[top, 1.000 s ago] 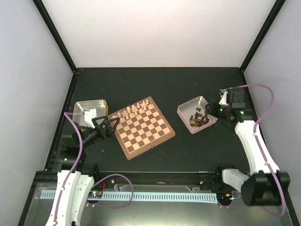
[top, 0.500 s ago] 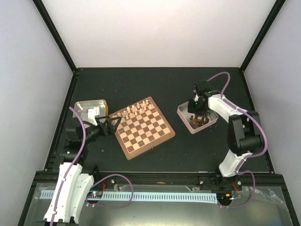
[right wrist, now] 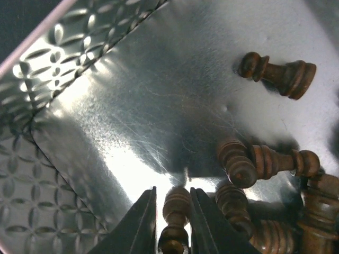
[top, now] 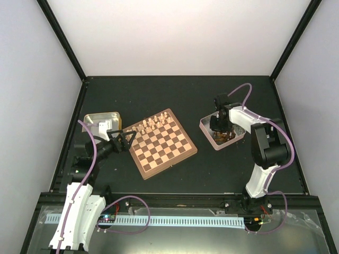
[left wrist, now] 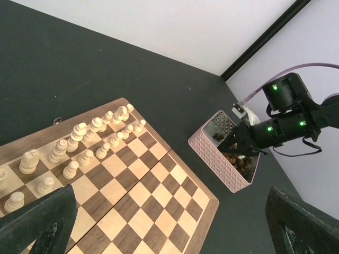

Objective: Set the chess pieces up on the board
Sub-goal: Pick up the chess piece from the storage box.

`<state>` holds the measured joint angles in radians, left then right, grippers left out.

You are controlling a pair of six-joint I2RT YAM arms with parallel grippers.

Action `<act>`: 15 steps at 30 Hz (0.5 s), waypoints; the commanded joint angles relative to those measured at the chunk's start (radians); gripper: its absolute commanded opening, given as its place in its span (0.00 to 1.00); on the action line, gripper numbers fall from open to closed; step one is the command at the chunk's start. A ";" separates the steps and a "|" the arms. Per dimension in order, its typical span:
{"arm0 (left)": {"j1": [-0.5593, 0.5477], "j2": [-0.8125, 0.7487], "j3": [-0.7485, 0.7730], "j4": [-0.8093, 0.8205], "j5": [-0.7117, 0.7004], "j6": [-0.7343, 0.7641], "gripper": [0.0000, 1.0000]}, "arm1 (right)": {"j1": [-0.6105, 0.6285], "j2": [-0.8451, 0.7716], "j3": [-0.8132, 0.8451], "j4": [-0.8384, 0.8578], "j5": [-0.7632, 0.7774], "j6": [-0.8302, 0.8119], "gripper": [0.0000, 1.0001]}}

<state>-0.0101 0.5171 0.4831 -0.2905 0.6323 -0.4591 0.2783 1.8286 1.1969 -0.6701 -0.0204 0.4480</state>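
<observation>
The board (top: 161, 143) lies left of centre, with pale chess pieces (top: 151, 124) in two rows along its far-left side (left wrist: 87, 140). Dark chess pieces (top: 225, 136) lie heaped in the silver, pinkish-sided tin (top: 207, 126). My right gripper (top: 219, 128) reaches down into that tin. Its fingers (right wrist: 173, 191) are shut on one dark piece (right wrist: 176, 211) lying on the tin floor. More dark pieces (right wrist: 275, 74) lie loose to its right. My left gripper (top: 123, 142) hovers wide open at the board's left corner (left wrist: 169, 227), holding nothing.
A gold-sided tin (top: 103, 117) stands behind the left gripper, at the far left. The pinkish tin's patterned wall (right wrist: 32, 174) rises just left of the right fingers. Black frame posts and white walls bound the dark table (top: 175, 98).
The right arm has swung in from the right, dropped into the pinkish tin, and its jaws have narrowed around a dark piece. The left gripper has barely shifted and stays open.
</observation>
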 commanded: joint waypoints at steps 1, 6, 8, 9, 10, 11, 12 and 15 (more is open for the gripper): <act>-0.002 -0.007 0.020 0.015 -0.014 0.007 0.99 | 0.006 -0.007 -0.024 0.013 0.026 0.005 0.14; -0.004 -0.012 0.018 0.021 -0.020 -0.001 0.99 | 0.007 -0.063 -0.044 0.020 0.037 0.017 0.08; -0.004 -0.013 0.019 0.021 -0.021 -0.002 0.99 | 0.007 -0.101 -0.049 0.019 0.033 0.022 0.08; -0.004 -0.013 0.019 0.021 -0.022 -0.002 0.99 | 0.008 -0.123 -0.053 0.017 0.027 0.026 0.08; -0.004 -0.014 0.020 0.021 -0.024 -0.002 0.99 | 0.010 -0.149 -0.055 0.017 0.022 0.027 0.07; -0.004 -0.014 0.019 0.021 -0.027 -0.004 0.99 | 0.012 -0.165 -0.054 0.010 0.012 0.029 0.07; -0.004 -0.015 0.019 0.020 -0.029 -0.005 0.99 | 0.018 -0.181 -0.052 0.002 0.006 0.029 0.07; -0.005 -0.017 0.020 0.016 -0.032 -0.004 0.99 | 0.053 -0.217 -0.042 -0.018 -0.004 0.027 0.07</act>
<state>-0.0116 0.5148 0.4831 -0.2909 0.6151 -0.4603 0.2909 1.6737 1.1385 -0.6701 -0.0105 0.4614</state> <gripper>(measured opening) 0.989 0.105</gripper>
